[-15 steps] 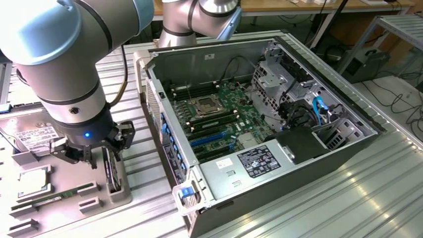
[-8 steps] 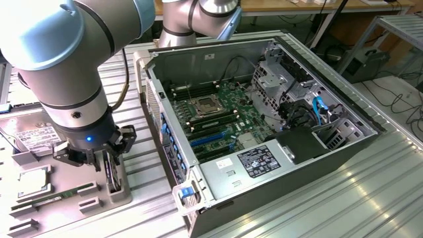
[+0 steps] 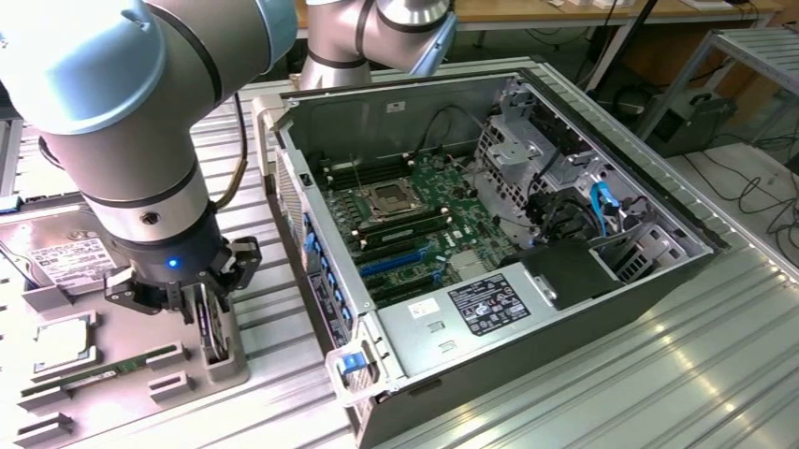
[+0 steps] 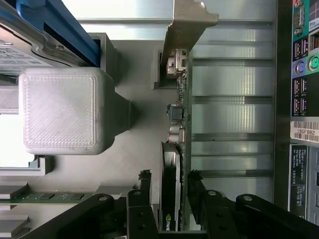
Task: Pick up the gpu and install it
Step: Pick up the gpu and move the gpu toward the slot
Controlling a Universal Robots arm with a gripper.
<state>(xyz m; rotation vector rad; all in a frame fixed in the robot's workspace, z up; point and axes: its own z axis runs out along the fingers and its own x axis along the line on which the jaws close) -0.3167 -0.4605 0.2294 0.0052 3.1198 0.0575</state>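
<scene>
Grey slatted bench (image 3: pixel 649 374) | one gripper (image 4: pixel 169 175) astride one gpu (image 4: pixel 171 201) — on edge in holder (image 3: pixel 228 367) | grip: cannot tell

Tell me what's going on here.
A robot arm's gripper is down over the graphics card. The card stands on edge in a grey holder beside the open computer case, on the exterior view's left. The card sits in the holder and is not yet fitted into the case.
</scene>
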